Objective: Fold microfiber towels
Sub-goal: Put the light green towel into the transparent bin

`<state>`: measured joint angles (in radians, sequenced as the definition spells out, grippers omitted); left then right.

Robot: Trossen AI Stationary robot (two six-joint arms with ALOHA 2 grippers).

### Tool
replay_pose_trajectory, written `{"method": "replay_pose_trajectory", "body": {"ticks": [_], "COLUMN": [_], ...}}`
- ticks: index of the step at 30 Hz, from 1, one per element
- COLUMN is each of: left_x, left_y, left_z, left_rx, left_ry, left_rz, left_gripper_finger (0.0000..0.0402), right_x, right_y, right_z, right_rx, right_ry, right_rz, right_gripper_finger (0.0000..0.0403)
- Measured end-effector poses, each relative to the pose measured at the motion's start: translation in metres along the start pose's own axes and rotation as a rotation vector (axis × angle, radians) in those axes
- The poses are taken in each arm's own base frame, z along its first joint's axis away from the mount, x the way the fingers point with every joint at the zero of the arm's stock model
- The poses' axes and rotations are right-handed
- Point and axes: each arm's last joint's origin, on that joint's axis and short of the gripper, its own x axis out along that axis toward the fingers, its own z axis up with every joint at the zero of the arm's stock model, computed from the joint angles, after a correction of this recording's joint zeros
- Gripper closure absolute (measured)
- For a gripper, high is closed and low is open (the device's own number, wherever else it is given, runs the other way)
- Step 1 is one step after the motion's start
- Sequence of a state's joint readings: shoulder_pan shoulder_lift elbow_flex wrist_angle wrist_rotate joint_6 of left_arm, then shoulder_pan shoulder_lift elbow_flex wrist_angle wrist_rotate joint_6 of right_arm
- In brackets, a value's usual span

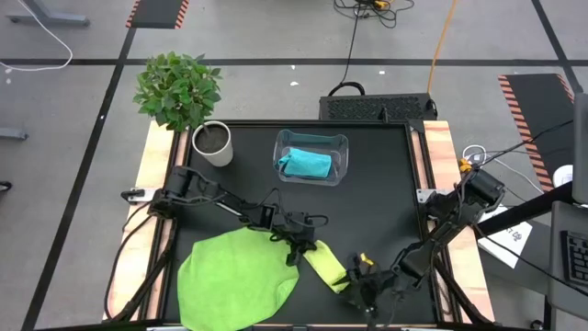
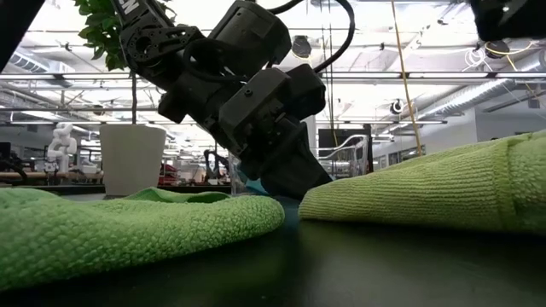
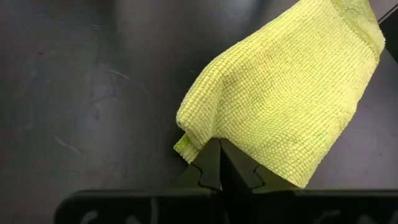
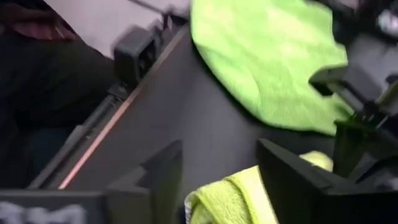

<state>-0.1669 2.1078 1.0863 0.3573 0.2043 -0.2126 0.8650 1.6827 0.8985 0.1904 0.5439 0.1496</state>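
A bright green towel (image 1: 237, 280) lies spread at the table's near left. A pale yellow-green towel (image 1: 326, 265), folded into a narrow strip, lies just right of it on the black table (image 1: 367, 202). A turquoise towel (image 1: 306, 164) sits in the clear bin (image 1: 342, 147) at the far middle. My left gripper (image 1: 303, 245) is shut on the strip's far-left end. My right gripper (image 4: 217, 180) hangs open over the strip's near-right end (image 4: 236, 199), its fingers on either side above the cloth; I see no touch. My left gripper pinches the pale yellow-green towel's far-left end (image 3: 198, 142) between its two shut fingers, at a folded corner of several layers. The fingers slant down from the table's left and far side. The corner is raised a little; the rest of the strip (image 3: 292, 93) lies on the table.
A potted plant (image 1: 179, 90) in a white pot (image 1: 213, 144) stands at the far left corner. Wooden rails (image 1: 439, 165) border the black surface. Bare black table lies between the bin and the two green towels.
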Motion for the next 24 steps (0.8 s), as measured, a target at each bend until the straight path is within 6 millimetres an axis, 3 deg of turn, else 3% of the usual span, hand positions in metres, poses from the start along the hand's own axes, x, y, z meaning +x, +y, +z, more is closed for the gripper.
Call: {"method": "replay_pose_trajectory", "body": {"ticks": [4, 7, 12, 18, 24], "left_x": [-0.001, -0.001, -0.002, -0.002, -0.001], "left_y": [0.003, 0.006, 0.011, 0.012, 0.009], "left_z": [0.001, 0.002, 0.005, 0.006, 0.006], "left_rx": [-0.011, -0.02, -0.054, -0.081, -0.081], "left_ry": [-0.005, -0.014, -0.049, -0.061, -0.068], "left_rz": [0.006, 0.021, 0.059, 0.073, 0.066], "left_gripper_finger": [0.0398, 0.0394, 0.0398, 0.0399, 0.0399], "right_x": [0.008, 0.017, 0.035, 0.056, 0.054], "right_y": [0.006, 0.012, 0.014, 0.01, -0.004], "right_z": [0.011, 0.021, 0.027, 0.009, -0.006], "right_rx": [0.007, -0.001, 0.053, 0.029, 0.05], "right_ry": [0.118, 0.216, 0.324, 0.419, 0.521], "right_rz": [-0.024, -0.051, -0.171, -0.253, -0.411], "right_gripper_finger": [0.0147, 0.0125, 0.013, 0.0151, 0.0167]}}
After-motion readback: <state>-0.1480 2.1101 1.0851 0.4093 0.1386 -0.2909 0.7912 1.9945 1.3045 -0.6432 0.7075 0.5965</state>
